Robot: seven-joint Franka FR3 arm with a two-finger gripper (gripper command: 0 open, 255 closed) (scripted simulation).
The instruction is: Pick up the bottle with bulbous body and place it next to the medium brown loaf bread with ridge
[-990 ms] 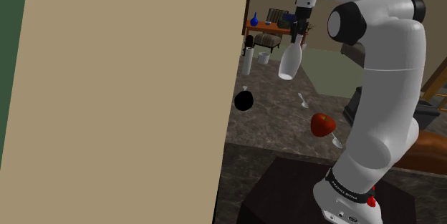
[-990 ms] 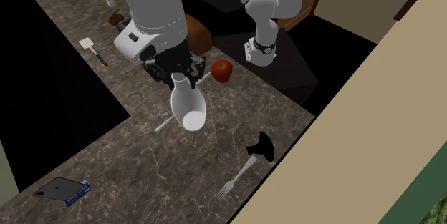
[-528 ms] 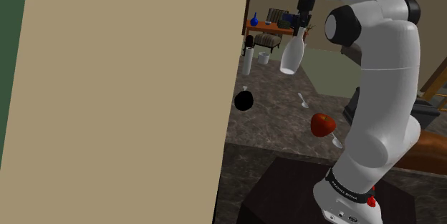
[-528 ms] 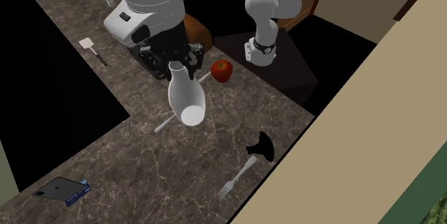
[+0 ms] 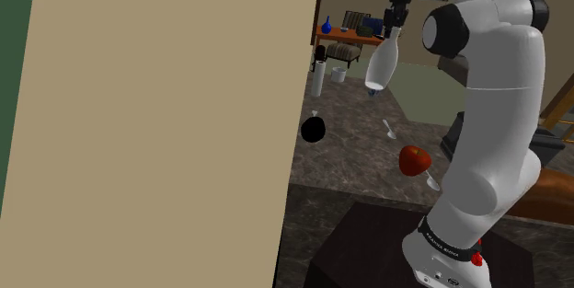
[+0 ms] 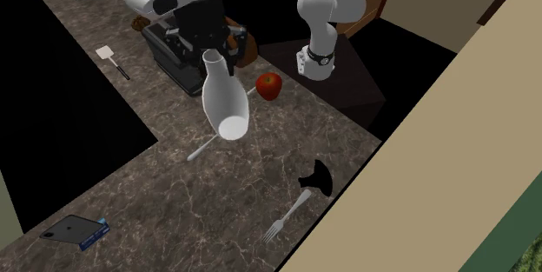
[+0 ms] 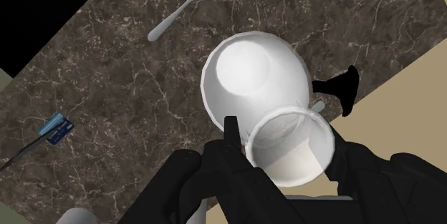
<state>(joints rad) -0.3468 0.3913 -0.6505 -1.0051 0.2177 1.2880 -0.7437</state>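
Bottle [image 6: 223,101], white w/ bulbous body, hangs neck-up in the tool [image 6: 212,54], which we see clamped round its neck, well above the dark veined worktop [image 6: 174,196]. Below the tool lies a spoon [image 7: 183,9]; a red apple [image 6: 268,86] sits near it, and a fork [image 6: 287,216] farther off.

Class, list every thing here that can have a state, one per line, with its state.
white bottle, held neck up, clear of the counter
gripper, fingers shut on the white bottle's neck
red apple, resting on the counter
spoon, lying flat on the counter
fork, lying flat on the counter
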